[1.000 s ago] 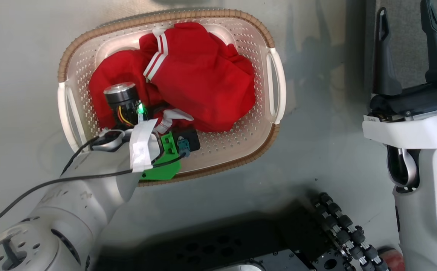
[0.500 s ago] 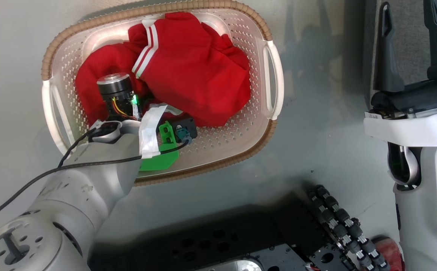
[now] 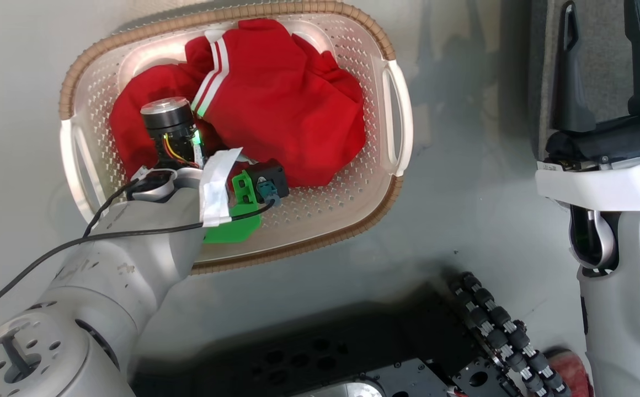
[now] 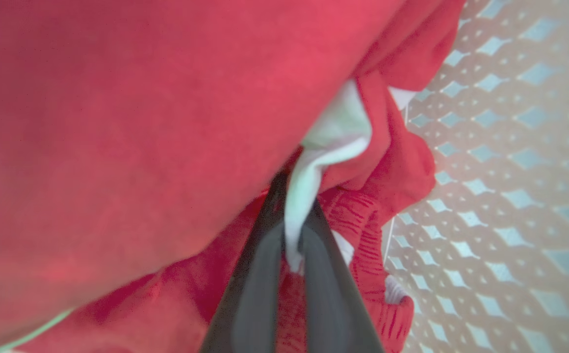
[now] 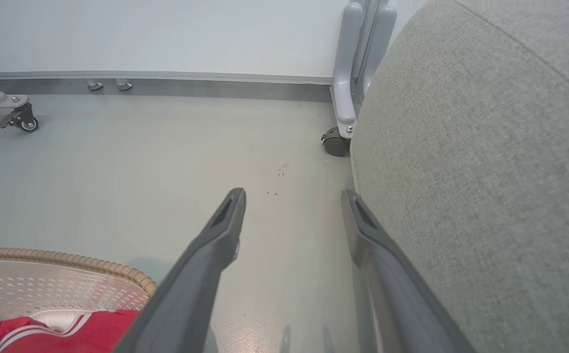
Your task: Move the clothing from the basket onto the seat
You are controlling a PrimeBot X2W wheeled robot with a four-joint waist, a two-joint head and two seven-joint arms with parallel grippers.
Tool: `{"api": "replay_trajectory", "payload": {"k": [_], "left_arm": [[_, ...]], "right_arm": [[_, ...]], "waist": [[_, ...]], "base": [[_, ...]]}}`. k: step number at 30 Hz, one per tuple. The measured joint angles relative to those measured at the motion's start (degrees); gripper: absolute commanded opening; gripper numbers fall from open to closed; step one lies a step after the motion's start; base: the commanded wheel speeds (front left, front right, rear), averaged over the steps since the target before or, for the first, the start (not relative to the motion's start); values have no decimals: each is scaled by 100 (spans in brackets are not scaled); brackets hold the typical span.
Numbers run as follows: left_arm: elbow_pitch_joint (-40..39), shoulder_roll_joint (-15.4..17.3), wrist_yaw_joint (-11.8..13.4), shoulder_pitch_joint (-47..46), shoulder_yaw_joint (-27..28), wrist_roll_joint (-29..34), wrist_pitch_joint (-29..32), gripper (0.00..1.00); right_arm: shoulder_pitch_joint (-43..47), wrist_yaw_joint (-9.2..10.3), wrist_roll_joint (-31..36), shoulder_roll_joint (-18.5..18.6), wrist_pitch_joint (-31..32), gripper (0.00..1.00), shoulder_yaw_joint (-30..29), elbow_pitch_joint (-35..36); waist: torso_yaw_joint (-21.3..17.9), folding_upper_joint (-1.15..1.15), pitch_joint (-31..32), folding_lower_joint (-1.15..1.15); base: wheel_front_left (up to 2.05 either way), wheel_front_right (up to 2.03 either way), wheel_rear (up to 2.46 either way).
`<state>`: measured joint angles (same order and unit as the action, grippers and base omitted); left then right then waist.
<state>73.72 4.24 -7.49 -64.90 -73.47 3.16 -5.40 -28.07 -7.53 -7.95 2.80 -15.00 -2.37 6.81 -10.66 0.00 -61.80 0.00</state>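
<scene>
The basket (image 3: 320, 212) lies on a pale grey floor (image 3: 463, 165) in the upper left of the head view, and the robot's black base (image 3: 309, 358) runs along the bottom edge. The left forearm (image 3: 132, 248) reaches over the basket's near rim and covers the lower left of the clothing (image 3: 287, 105). The clothing is a crumpled red heap inside the basket, with white stripes along one hem. The left pincer (image 4: 294, 206) is clamped on a white fold of it. The right pincer (image 3: 601, 16) stands wide open and empty at upper right, beside the grey seat (image 5: 485, 147), where a castor (image 5: 334, 144) stands. I cannot tell how many garments are in the heap.
</scene>
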Motion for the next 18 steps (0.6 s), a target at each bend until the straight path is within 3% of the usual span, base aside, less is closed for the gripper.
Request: {"api": "replay_trajectory", "payload": {"k": [13,18], "left_arm": [[-169,-92,3,324,177,-1039,-738,0],[-353,-103,159,693,379,-1343,-890,0]], "right_arm": [[107,0,38,-4,-1,100,53,-223],[294,0,48,-2,-1,100,26,-335]], "waist": [[146,0,870,0],[213,0,1376,0]], "base": [[0,0,0],[0,0,0]]}}
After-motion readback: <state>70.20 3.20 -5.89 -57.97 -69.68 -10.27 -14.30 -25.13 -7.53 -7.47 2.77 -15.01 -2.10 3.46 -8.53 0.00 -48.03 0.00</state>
